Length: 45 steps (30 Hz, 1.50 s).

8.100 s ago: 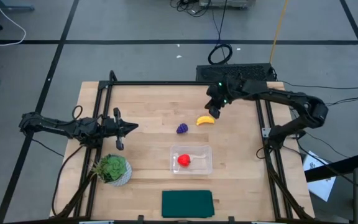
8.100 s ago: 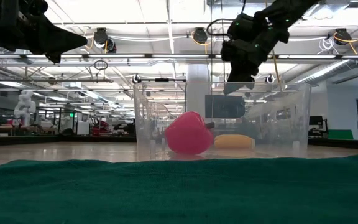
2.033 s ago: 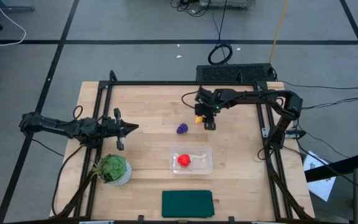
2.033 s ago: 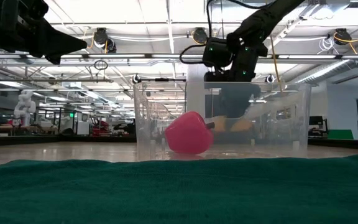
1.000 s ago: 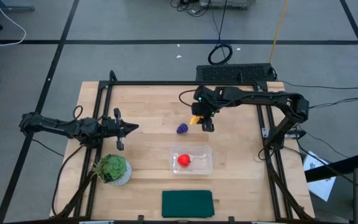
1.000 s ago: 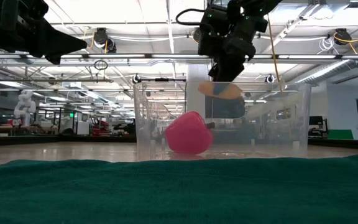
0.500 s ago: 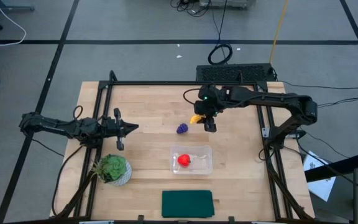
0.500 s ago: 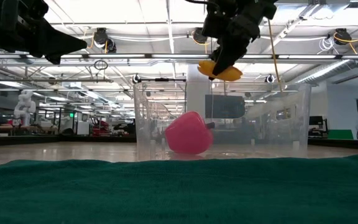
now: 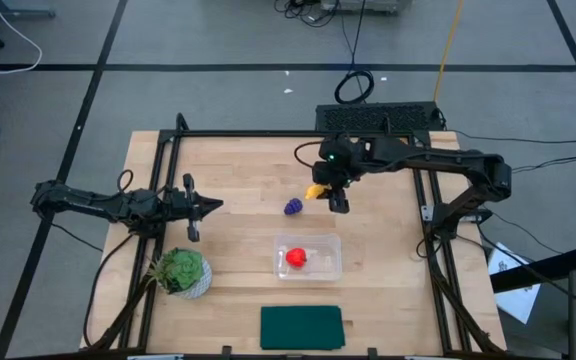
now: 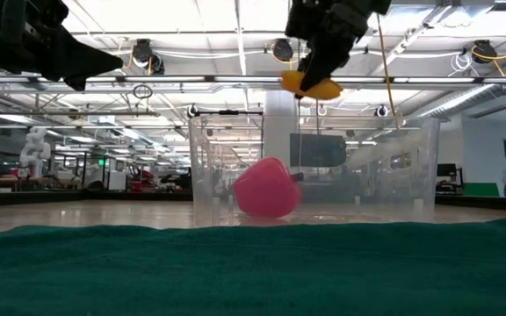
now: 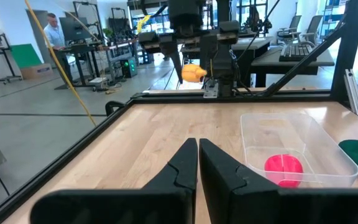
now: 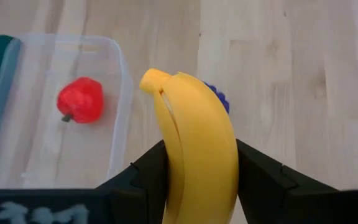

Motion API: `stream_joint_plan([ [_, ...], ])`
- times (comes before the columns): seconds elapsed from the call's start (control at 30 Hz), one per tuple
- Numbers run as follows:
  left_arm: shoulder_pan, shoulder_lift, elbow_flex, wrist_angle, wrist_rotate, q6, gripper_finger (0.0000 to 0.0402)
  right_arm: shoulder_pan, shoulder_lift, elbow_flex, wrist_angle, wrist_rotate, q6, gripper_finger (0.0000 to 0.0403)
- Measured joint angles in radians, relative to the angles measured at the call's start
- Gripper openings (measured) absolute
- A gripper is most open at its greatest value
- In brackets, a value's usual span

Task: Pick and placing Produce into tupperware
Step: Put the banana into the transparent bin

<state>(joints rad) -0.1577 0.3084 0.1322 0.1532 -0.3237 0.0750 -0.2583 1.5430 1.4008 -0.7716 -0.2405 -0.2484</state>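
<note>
My right gripper [image 9: 326, 193] hangs high over the table's middle, shut on the yellow banana [image 9: 315, 190], which also shows in the low view [image 10: 311, 85]. Below it, the purple grape bunch [image 9: 293, 207] lies on the wood. The clear tupperware [image 9: 330, 247] sits nearer the front edge, and the red fruit [image 9: 296, 257] rests on its floor. My left gripper [image 9: 218, 204] waits shut at the table's left side, above the wood, touching nothing. My right gripper pinches the banana about mid-length [image 12: 197, 168] between its two fingers [image 12: 146, 175], which lie across it. The fingers come from above, slanting down. The banana is lifted clear, with its stem end [image 12: 151, 79] sticking out past the fingertips.
A leafy plant in a white pot [image 9: 180, 270] stands at the front left. A dark green cloth [image 9: 301, 327] lies at the front edge and fills the low view's foreground [image 10: 253, 263]. Black frame rails [image 9: 158, 160] border the table, and a keyboard [image 9: 378, 117] sits behind it.
My right gripper has risen with the banana, carrying it from the table top to well above the tupperware's rim in the low view, and has drifted slightly toward the table's right. It is now shut on the banana.
</note>
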Motion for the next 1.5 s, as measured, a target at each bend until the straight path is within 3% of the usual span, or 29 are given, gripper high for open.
stream_joint_plan([
  [0.27,0.000,0.000,0.000,-0.003,0.000,0.000,0.0021,0.005,-0.092,-0.002,0.088,-0.074,0.022,0.0147],
  [0.57,0.000,0.000,0.000,-0.002,0.000,-0.002,0.0021,0.005,-0.190,-0.028,0.119,-0.077,0.048,0.0147],
  [1.5,0.000,0.000,0.000,-0.002,0.000,-0.001,0.0021,0.003,-0.638,-0.456,0.500,-0.081,0.228,0.0147],
])
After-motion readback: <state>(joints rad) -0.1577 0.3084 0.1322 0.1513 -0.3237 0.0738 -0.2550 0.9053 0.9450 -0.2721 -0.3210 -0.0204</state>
